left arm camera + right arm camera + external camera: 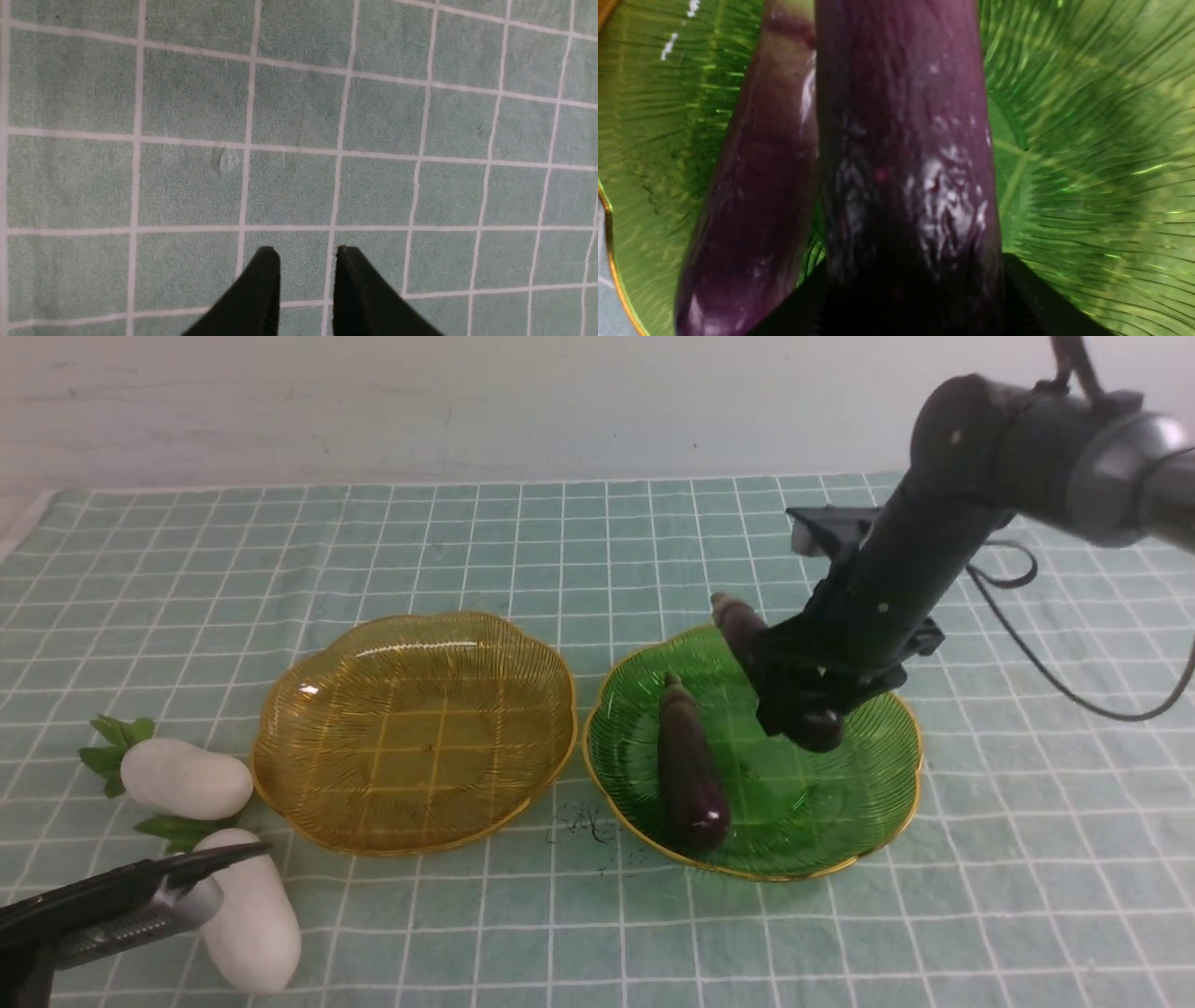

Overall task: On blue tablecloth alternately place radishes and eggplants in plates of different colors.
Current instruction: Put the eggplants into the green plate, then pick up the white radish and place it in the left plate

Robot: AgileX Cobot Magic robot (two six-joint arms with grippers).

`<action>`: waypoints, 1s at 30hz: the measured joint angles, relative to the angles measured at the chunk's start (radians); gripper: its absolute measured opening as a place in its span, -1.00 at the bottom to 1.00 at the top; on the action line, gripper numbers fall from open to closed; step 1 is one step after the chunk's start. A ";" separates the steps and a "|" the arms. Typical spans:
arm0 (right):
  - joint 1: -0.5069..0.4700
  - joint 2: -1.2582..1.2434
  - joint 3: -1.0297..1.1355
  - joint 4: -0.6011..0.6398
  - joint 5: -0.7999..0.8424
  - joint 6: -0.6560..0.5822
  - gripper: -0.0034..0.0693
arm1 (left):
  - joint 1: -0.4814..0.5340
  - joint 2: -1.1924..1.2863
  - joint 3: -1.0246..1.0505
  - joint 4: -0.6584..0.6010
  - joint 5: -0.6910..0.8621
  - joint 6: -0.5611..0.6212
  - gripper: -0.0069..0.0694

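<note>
On the blue tablecloth (560, 541) an amber plate (280, 747) stands left of a green plate (878, 784). One eggplant (689, 765) lies in the green plate. My right gripper (803, 709) is shut on the other eggplant (739, 623) and holds it tilted just above the green plate; the right wrist view shows the held eggplant (901, 140) beside the lying one (752, 210). Two radishes (187, 777) (250, 910) lie left of the amber plate. My left gripper (233, 854) hovers by the nearer radish, its jaws nearly together and empty over the cloth (299, 140).
A small dark smudge (588, 826) marks the cloth between the two plates. The right arm's cable (1046, 672) hangs over the table's right side. A pale wall stands behind the table's far edge.
</note>
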 joint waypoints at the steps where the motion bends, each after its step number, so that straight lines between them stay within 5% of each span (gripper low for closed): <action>1: 0.008 0.010 0.001 -0.004 0.000 0.012 0.14 | 0.000 0.000 0.000 0.000 0.000 0.000 -0.41; 7: 0.018 0.000 0.001 -0.050 -0.003 0.126 0.79 | 0.000 0.000 0.000 0.000 -0.002 0.000 -0.39; 11: 0.018 -0.074 0.001 -0.060 -0.003 0.165 0.91 | 0.000 0.000 0.000 0.009 -0.009 0.005 -0.36; 18: 0.018 -0.336 0.023 -0.063 -0.002 0.169 0.74 | 0.000 0.000 -0.105 0.174 0.000 -0.085 -0.18; 24: 0.018 -0.702 0.188 -0.065 0.013 0.163 0.42 | 0.000 0.050 -0.299 0.434 0.025 -0.248 0.06; 30: 0.018 -1.006 0.416 -0.071 0.027 0.132 0.22 | 0.000 0.203 -0.331 0.480 -0.025 -0.309 0.36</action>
